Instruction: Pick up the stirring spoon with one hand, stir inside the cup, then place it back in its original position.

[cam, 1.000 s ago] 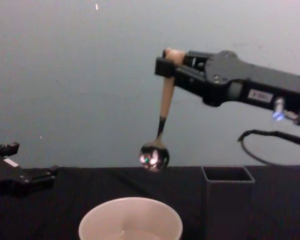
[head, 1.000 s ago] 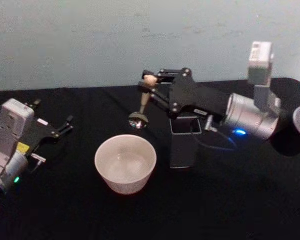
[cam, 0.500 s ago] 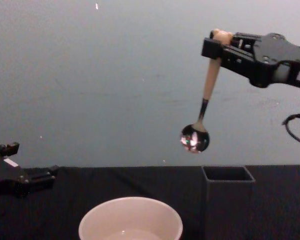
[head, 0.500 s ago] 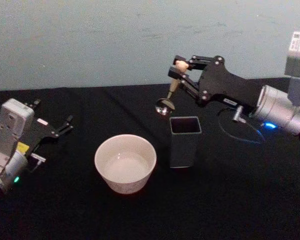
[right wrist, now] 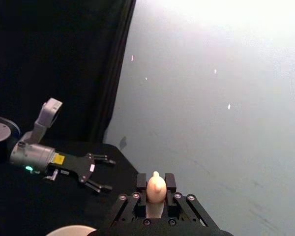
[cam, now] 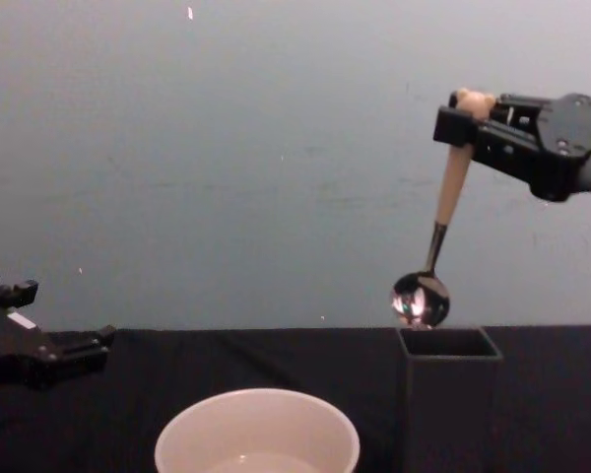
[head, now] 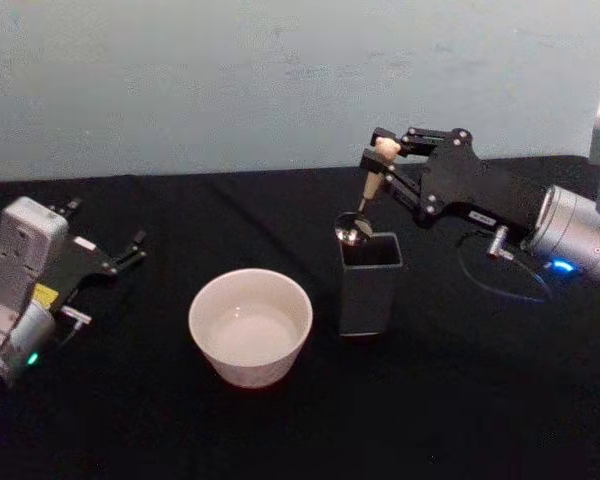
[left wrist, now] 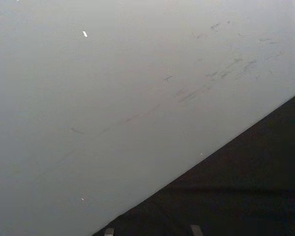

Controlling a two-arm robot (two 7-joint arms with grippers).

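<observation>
Black table [head: 480,420]: open room lower right. Cup [head: 248,368] low centre, contents unclear. Dark holder [head: 368,300] just right of it, not touching. Right gripper [cam: 463,120] upper right, jaws clamped on spoon [cam: 454,192] handle. The spoon hangs with its bowl just above the holder's rim. Left gripper [head: 108,228] at left edge, jaws apart.

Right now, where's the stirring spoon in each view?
Head: stirring spoon right of centre, bowl just above the dark holder.
Chest: stirring spoon upper right, over the holder's rim.
Right wrist: stirring spoon handle top, clamped.
Left wrist: faces the wall.
Shared landmark: right gripper, shut on the handle.
Left gripper idle, far left.
</observation>
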